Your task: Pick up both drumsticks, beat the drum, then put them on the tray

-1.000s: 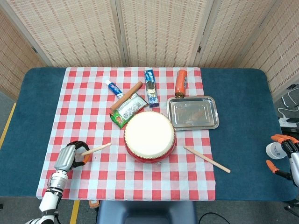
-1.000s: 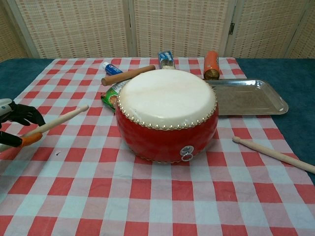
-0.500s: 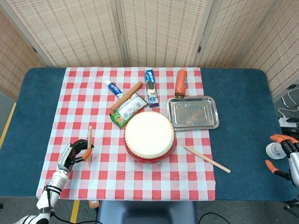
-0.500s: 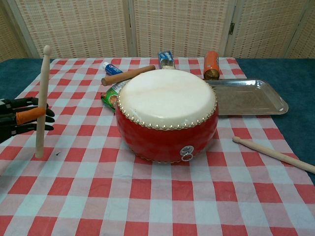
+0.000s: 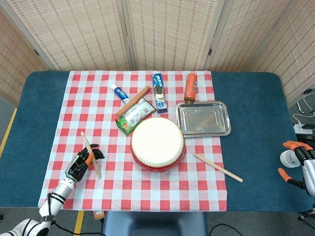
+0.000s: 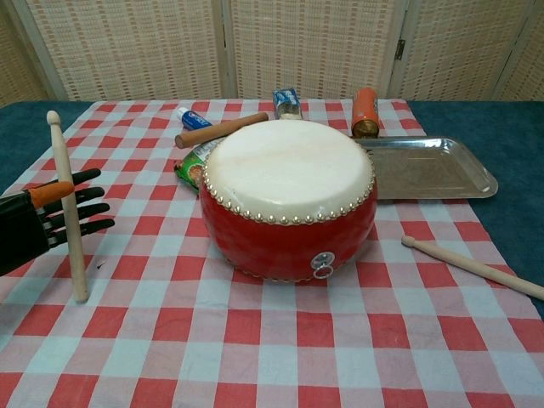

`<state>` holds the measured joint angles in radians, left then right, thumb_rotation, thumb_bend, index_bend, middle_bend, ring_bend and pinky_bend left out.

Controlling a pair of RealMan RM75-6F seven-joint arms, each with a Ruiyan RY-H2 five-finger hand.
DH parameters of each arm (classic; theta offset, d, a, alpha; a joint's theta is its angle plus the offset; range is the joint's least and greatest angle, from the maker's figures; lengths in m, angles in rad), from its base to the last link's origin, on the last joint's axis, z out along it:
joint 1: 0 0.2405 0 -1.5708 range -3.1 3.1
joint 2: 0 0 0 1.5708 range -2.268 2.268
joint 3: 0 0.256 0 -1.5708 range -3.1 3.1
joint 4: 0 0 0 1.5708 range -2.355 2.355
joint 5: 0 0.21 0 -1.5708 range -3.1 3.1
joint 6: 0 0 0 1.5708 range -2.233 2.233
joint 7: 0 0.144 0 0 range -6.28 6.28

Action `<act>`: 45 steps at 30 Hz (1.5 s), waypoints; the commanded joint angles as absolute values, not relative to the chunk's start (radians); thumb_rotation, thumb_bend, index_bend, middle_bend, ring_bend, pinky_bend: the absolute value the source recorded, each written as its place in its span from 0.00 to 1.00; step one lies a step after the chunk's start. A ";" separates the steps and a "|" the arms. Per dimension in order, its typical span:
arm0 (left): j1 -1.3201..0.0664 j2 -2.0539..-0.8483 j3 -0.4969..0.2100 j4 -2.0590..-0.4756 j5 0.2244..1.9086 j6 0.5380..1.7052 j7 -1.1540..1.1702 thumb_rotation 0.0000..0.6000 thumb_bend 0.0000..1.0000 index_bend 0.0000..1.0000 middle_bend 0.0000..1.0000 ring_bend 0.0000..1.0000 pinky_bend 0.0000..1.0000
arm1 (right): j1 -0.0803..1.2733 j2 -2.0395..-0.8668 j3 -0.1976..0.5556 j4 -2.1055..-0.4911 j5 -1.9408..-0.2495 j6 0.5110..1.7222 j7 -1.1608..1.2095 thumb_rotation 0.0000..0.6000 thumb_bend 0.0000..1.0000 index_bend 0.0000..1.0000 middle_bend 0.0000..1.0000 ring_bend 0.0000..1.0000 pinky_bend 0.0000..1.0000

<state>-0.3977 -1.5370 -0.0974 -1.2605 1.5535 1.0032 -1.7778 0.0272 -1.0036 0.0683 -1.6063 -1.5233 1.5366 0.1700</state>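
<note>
The red drum with its pale skin stands at the middle of the checked cloth. My left hand is to its left and pinches one wooden drumstick under the orange-tipped thumb, the other fingers stretched out. That stick slants away toward the back of the table, tip up and butt low near the cloth. The second drumstick lies on the cloth right of the drum, untouched. The steel tray sits behind it, right of the drum. My right hand hangs at the table's far right edge, fingers apart, holding nothing.
Behind the drum lie a toothpaste tube, a brown wooden rod, a green packet, a blue packet and an orange can. Blue table surface borders the cloth on both sides.
My left hand has swung its drumstick from pointing right toward the drum to slanting away toward the back of the table, and the hand has risen a little. The right hand and second drumstick have not moved.
</note>
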 commanded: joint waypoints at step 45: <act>-0.305 -1.630 -0.152 -1.374 1.481 1.354 -1.287 1.00 0.34 0.84 0.95 0.87 0.87 | 0.033 -1.008 0.073 -1.605 -1.537 1.549 0.192 1.00 0.18 0.26 0.22 0.18 0.32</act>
